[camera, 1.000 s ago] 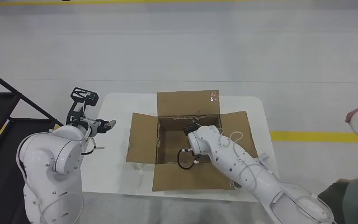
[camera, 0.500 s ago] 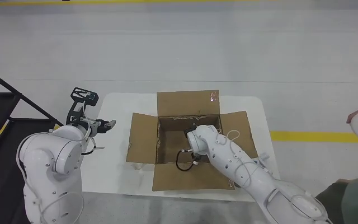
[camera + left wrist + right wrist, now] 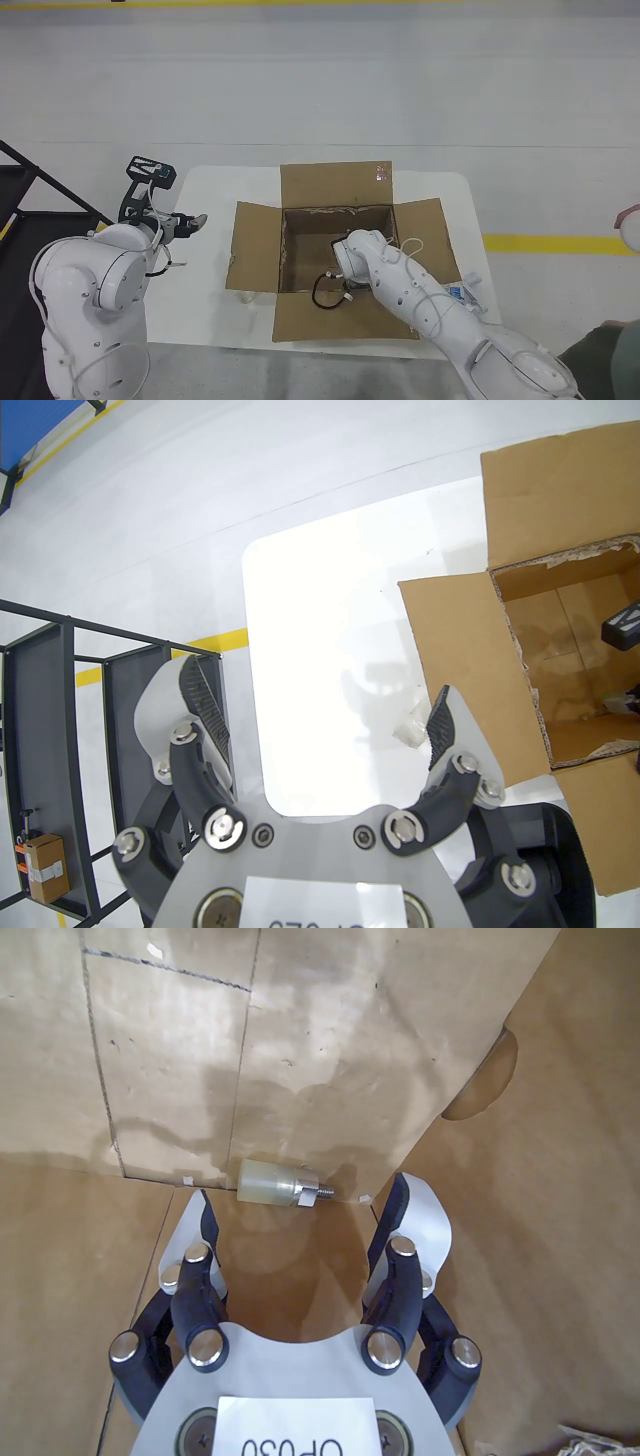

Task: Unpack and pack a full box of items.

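Note:
An open cardboard box (image 3: 258, 247) stands in the middle of the white table (image 3: 205, 300), all flaps folded out. My right arm (image 3: 372, 262) goes down into it. Inside, my right gripper (image 3: 301, 1192) is open just above the box floor. A small pale cylinder with a metal threaded stud (image 3: 274, 1188) lies just beyond its fingertips, against the box wall. My left gripper (image 3: 315, 680) is open and empty, held over the table's left part (image 3: 190, 222), apart from the box (image 3: 530, 525). A small clear plastic bag (image 3: 410, 731) lies on the table beside the box's left flap.
A black metal rack (image 3: 50, 700) stands left of the table, with a small carton (image 3: 44, 867) on a shelf. A packet with blue print (image 3: 460, 294) lies on the table right of the box. A black cable loop (image 3: 322, 291) hangs from the right arm.
The right arm has shifted toward the box's near side and sunk lower. The packet right of the box has come into view. The left arm has not moved.

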